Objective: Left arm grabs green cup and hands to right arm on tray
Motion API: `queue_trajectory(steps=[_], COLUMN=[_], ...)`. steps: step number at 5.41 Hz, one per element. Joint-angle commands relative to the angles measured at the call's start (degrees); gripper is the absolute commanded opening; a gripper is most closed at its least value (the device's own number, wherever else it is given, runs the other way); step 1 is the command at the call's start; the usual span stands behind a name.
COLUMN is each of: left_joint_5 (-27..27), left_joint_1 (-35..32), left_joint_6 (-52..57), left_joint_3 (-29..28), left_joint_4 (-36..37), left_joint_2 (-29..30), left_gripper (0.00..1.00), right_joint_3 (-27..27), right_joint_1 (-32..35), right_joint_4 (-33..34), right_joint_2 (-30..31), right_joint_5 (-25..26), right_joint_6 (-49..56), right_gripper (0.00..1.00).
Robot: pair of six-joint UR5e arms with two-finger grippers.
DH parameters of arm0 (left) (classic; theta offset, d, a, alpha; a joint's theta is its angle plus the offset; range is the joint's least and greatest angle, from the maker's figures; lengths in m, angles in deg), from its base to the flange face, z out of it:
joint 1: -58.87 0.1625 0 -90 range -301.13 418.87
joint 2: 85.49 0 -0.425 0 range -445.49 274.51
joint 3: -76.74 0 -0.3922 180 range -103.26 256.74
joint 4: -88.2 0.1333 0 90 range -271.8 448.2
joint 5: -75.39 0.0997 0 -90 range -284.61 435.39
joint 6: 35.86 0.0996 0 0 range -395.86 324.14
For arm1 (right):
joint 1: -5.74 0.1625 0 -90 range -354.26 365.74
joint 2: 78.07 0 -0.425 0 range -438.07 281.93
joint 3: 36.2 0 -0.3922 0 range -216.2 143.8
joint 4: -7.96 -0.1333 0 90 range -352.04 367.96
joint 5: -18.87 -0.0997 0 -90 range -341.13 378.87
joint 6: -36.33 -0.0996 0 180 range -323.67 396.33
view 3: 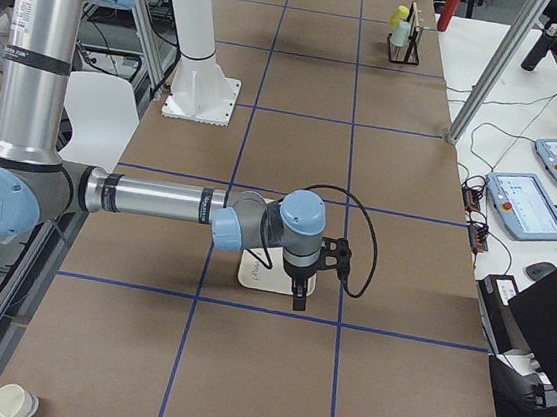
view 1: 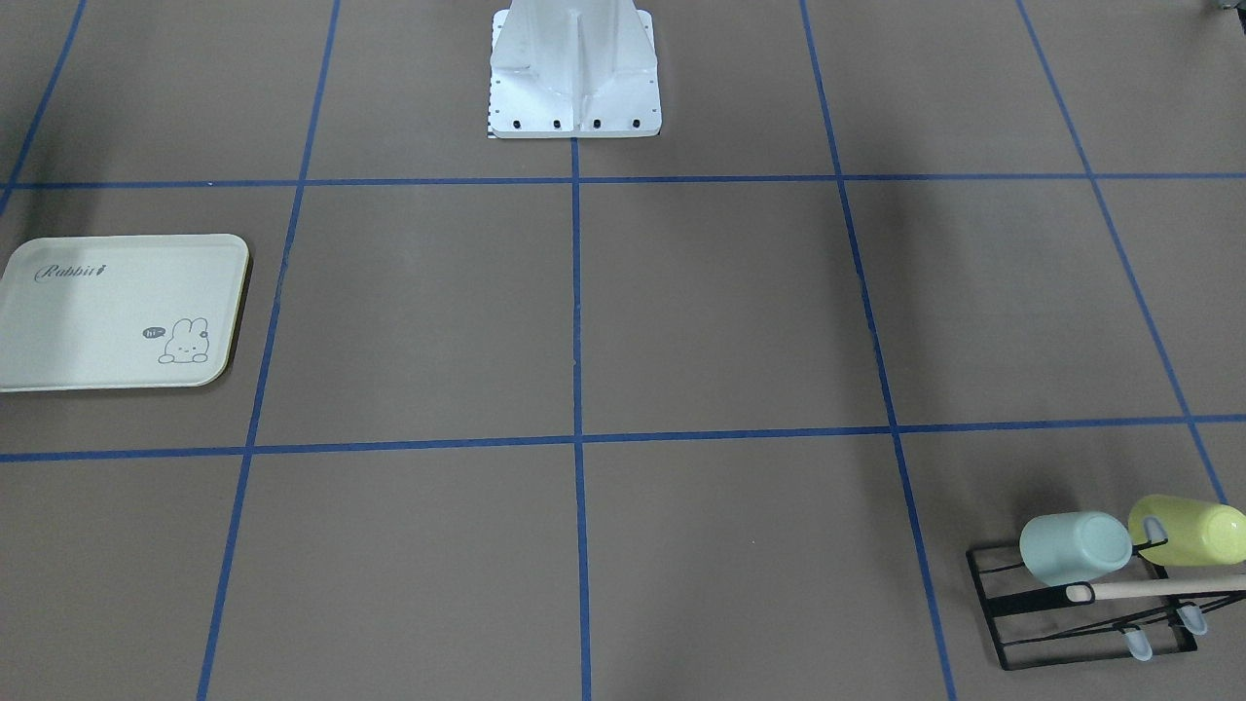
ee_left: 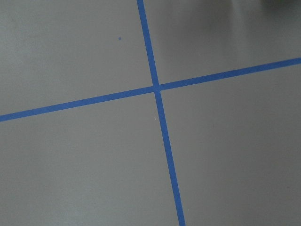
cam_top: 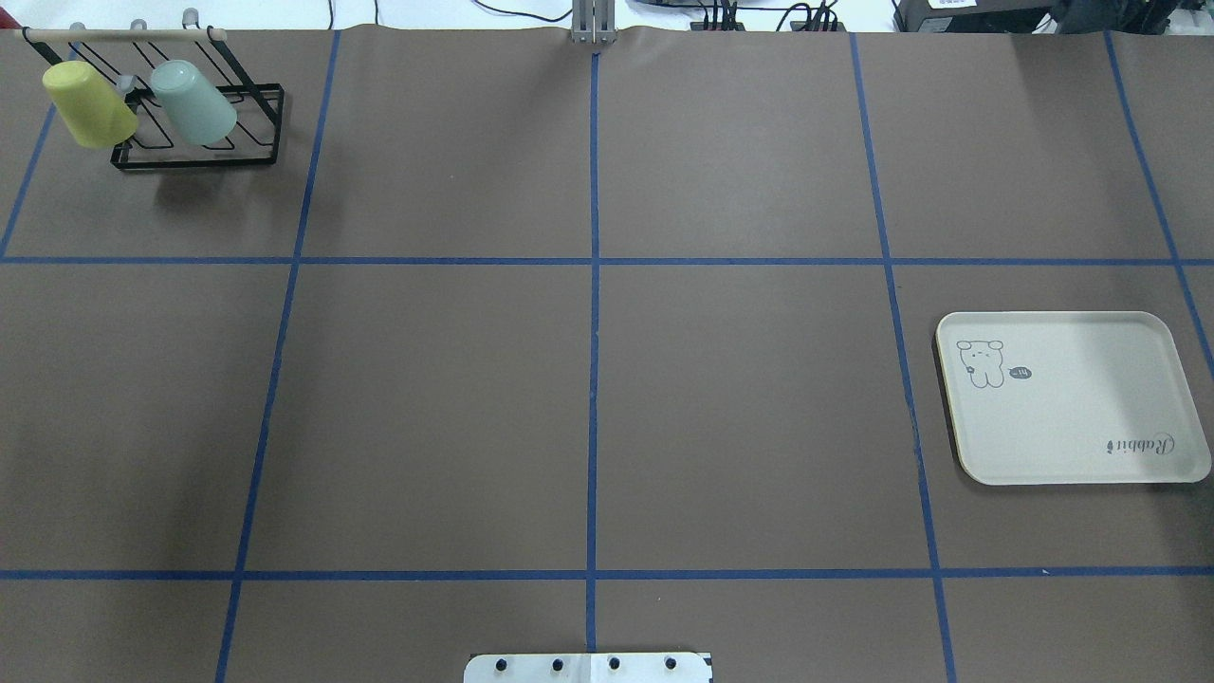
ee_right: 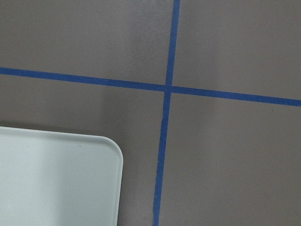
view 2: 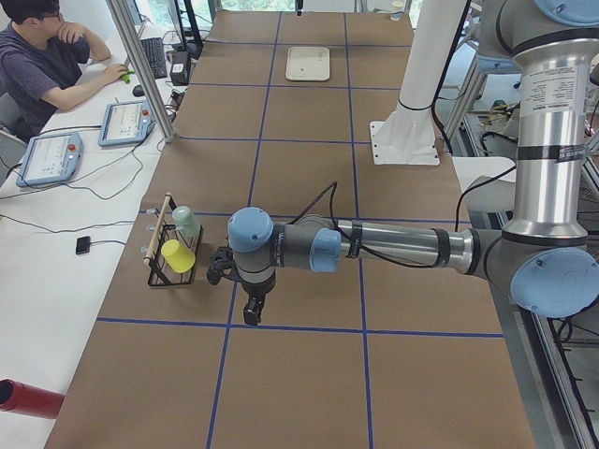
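The pale mint-green cup hangs tilted on a black wire rack at the table's far left corner; it also shows in the front view and the left side view. The cream Rabbit tray lies flat on the right side, with nothing on it. My left gripper hangs above the table, pointing down, beside the rack and apart from the cup. My right gripper hangs above the tray's edge. I cannot tell whether either is open or shut.
A yellow-green cup hangs on the same rack, left of the mint one, under a wooden bar. The white robot base stands at the table's near middle. An operator sits at a side desk.
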Motion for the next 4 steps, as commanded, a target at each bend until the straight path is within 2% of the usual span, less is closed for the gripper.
queue_trajectory(steps=[1, 3, 4], left_joint_5=[0.2, 0.21, -0.32], left_joint_1=[-0.04, 0.22, 1.09], left_joint_6=[0.09, 0.0, -0.43], left_joint_3=[2.63, 4.5, 4.41], left_joint_4=[0.08, -0.01, -4.19], left_joint_2=[-0.63, 0.06, 3.11], left_gripper=[1.0, 1.0, 1.0], right_joint_3=[-0.14, -0.23, -0.15], right_joint_1=[0.0, 0.0, 0.0], right_joint_4=[-0.26, -0.35, -0.35], right_joint_2=[-0.05, -0.14, -0.22], right_joint_5=[-0.33, -0.33, -0.33], right_joint_6=[-0.03, 0.06, 0.06], right_gripper=[1.0, 1.0, 1.0])
